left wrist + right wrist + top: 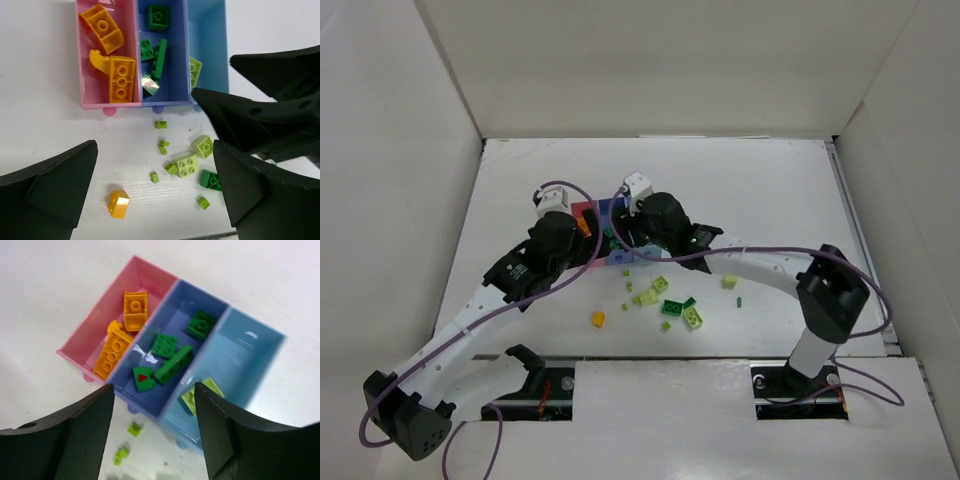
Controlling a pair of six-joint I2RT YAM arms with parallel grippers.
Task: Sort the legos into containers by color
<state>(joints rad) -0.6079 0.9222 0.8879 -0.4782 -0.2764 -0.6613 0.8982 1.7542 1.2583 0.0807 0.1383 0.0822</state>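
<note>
Right wrist view: the right gripper [153,387] hangs released and empty over the periwinkle bin [180,315], seemingly between picks; next it needs a loose lego from the table.

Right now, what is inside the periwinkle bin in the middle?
The periwinkle bin holds only dark green bricks, about four, lying loose on its floor. One has a red heart on it; anything under them is covered.

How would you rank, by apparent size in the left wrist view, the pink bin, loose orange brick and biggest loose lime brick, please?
1. pink bin
2. orange brick and lime brick: look alike, unranked.
</note>
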